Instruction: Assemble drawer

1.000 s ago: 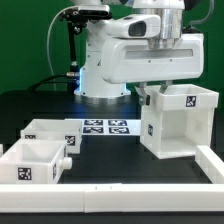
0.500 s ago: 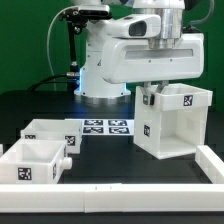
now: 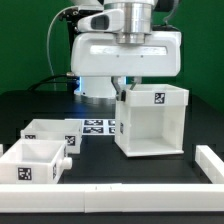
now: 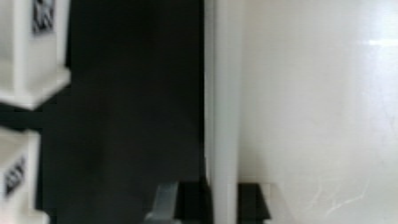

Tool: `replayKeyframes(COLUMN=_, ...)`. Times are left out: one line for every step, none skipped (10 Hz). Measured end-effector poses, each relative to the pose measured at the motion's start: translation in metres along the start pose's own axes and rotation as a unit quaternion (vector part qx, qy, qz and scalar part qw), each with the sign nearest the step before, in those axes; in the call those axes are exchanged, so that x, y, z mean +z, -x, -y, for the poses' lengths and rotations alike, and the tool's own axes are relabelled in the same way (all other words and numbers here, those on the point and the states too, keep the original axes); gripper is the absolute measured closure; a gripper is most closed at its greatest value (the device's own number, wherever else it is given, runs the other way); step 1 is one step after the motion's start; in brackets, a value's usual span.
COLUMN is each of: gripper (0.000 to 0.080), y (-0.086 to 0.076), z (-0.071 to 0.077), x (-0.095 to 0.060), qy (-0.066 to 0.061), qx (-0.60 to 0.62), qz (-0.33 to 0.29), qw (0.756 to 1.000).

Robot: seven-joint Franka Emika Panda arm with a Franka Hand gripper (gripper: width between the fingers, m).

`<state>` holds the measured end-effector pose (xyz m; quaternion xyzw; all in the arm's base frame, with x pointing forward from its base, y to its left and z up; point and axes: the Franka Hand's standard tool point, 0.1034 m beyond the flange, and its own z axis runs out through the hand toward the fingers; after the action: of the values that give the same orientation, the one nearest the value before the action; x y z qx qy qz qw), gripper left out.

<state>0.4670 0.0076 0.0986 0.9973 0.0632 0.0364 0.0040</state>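
Note:
The drawer's large white boxy casing stands upright right of the middle in the exterior view, open top up, tags on its rim and side. My gripper reaches down over its wall on the exterior view's left and is shut on that wall. In the wrist view the fingers sit either side of the white casing wall. Two smaller white trays, each with a knob and a tag, sit at the exterior view's left; their edges show in the wrist view.
The marker board lies flat behind the trays, partly hidden by the casing. A white rail runs along the front edge, with a raised white block at the exterior view's right. The robot base stands at the back.
The gripper has moved toward the exterior view's left, carrying the casing with it from the right side toward the middle. The trays have not moved.

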Motion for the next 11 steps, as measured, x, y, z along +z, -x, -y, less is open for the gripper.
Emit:
replayKeyframes(gripper=0.0765, y=0.001, z=0.0, x=0.0, qy=-0.011, qx=0.04, qz=0.005, qw=0.999)
replayKeyframes(gripper=0.0765, y=0.002, z=0.002, x=0.001, qy=-0.013, qx=0.065, qz=0.006, qw=0.998)
replayKeyframes(gripper=0.0765, y=0.002, z=0.004, x=0.002, qy=-0.014, qx=0.104, qz=0.008, qw=0.994)
replayKeyframes(gripper=0.0765, y=0.002, z=0.004, x=0.003, qy=-0.016, qx=0.132, qz=0.009, qw=0.991)
replayKeyframes(gripper=0.0765, y=0.001, z=0.002, x=0.003, qy=-0.019, qx=0.179, qz=0.01, qw=0.984)
replayKeyframes(gripper=0.0765, y=-0.008, z=-0.009, x=-0.001, qy=-0.02, qx=0.272, qz=0.005, qw=0.962)
replayKeyframes(gripper=0.0765, y=-0.006, z=-0.012, x=0.001, qy=-0.018, qx=0.366, qz=0.005, qw=0.93)
replayKeyframes(gripper=0.0765, y=0.0, z=-0.002, x=0.004, qy=-0.015, qx=0.43, qz=0.012, qw=0.903)
replayKeyframes(gripper=0.0765, y=0.001, z=0.007, x=0.004, qy=-0.016, qx=0.452, qz=0.014, qw=0.892)
replayKeyframes(gripper=0.0765, y=0.0, z=0.006, x=0.004, qy=-0.021, qx=0.469, qz=0.015, qw=0.883)
replayKeyframes(gripper=0.0765, y=0.0, z=0.007, x=0.004, qy=-0.026, qx=0.505, qz=0.018, qw=0.862)
